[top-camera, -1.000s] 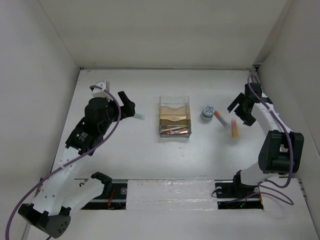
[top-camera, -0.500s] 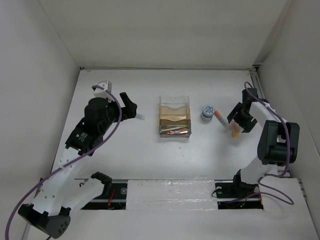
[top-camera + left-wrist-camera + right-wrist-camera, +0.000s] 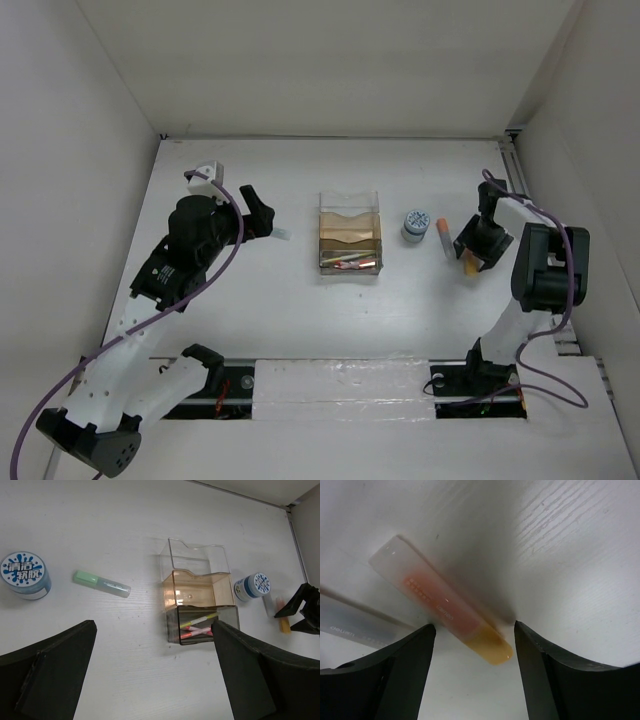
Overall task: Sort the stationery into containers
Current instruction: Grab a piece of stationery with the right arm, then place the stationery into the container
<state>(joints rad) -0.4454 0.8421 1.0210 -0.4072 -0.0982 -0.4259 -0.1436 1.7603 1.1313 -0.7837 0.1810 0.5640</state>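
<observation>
Stationery is partly sorted: thin pens point(image 3: 197, 625) lie in the front compartment of the organizer point(image 3: 197, 560) at mid-surface. An orange marker point(image 3: 445, 607) is out on the surface well to its right, and that's where the action is.

Right fingers point(image 3: 385, 675) have dropped from near the back right, where they hung a second ago, down onto that marker, and the gap between them has been narrowing all the way. Now they straddle it, one finger on each side of its yellow-orange end, with a sliver of white showing on both sides. They're open and not gripping yet, by the look of it.

A white-red marker point(image 3: 443, 232) lies just beside it, and what looks like its pale barrel peeks in at the left of the wrist view. A blue roll point(image 3: 416, 224) sits between that marker and the organizer.

Left fingers point(image 3: 50, 675) haven't budged. They're spread wide and empty, hovering over the left half, with a green marker point(image 3: 100, 583) and a second roll point(image 3: 22, 572) lying untouched below.

So the reach is over and the pinch is on. The marker lies at a slant across the gap, so I judge the close may twist it before it seats. Once held, it needs carrying left to a compartment.
</observation>
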